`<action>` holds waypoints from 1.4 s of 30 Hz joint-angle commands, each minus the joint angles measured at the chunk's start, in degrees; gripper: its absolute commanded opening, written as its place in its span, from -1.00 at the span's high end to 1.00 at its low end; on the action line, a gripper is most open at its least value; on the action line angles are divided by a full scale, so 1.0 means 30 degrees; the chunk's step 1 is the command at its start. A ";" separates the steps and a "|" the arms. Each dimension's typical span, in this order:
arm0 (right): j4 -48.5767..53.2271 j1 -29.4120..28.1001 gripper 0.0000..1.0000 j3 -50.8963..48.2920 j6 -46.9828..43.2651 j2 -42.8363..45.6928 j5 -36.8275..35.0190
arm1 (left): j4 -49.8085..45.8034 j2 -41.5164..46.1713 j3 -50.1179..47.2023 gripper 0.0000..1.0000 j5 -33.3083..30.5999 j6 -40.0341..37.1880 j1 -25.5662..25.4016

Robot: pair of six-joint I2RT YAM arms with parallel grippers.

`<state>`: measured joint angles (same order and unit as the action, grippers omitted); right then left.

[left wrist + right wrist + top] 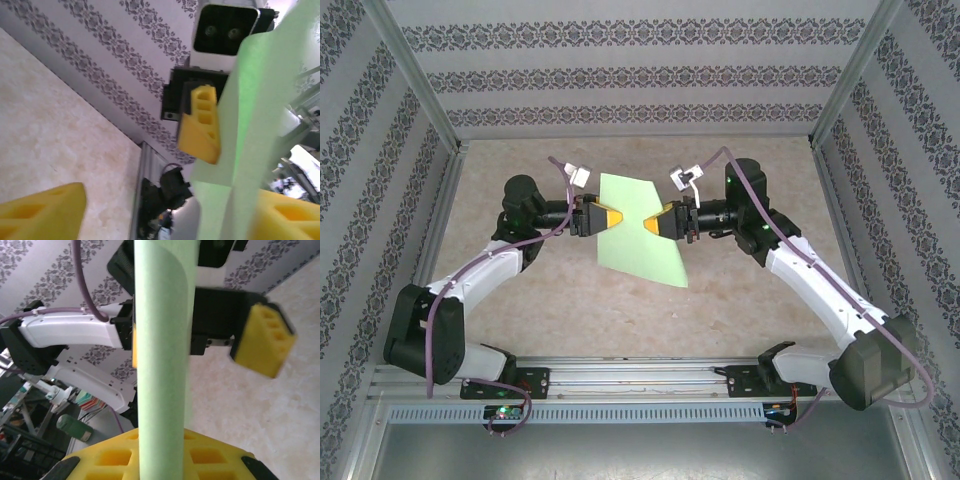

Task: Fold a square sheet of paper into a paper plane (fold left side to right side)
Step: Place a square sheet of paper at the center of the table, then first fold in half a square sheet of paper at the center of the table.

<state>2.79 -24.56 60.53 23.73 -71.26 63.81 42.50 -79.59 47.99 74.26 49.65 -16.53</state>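
Above the surface, pinching raised paper with right hand, long axis far-to-near. Straddling it with open left hand.

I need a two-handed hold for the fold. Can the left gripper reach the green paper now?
Likely yes: the left gripper, jaws open, straddles the green paper, held up by the right gripper; nothing stands between.

One square sheet of paper (light green) and two grippers: left gripper, right gripper.
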 commanded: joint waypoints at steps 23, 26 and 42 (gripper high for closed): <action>0.2864 0.2281 -0.44 -0.4258 0.1018 0.1438 -1.2864 | -1.1993 -0.3777 -0.1096 1.00 -0.7960 -0.5612 -0.0205; 0.2579 0.1359 -0.28 -0.4874 0.1825 0.0370 -1.3422 | -1.1663 -0.4920 -0.1778 1.00 -0.9218 -0.5607 -0.0238; 0.0556 -0.2170 0.84 -0.3177 0.5597 -0.8732 -1.4104 | -1.4216 -0.5828 -0.1477 1.00 -1.1117 -0.6794 -0.0337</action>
<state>5.87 -30.35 48.60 38.74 -95.29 22.31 1.89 -97.36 42.28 41.47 30.74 -16.88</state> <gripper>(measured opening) 0.085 0.047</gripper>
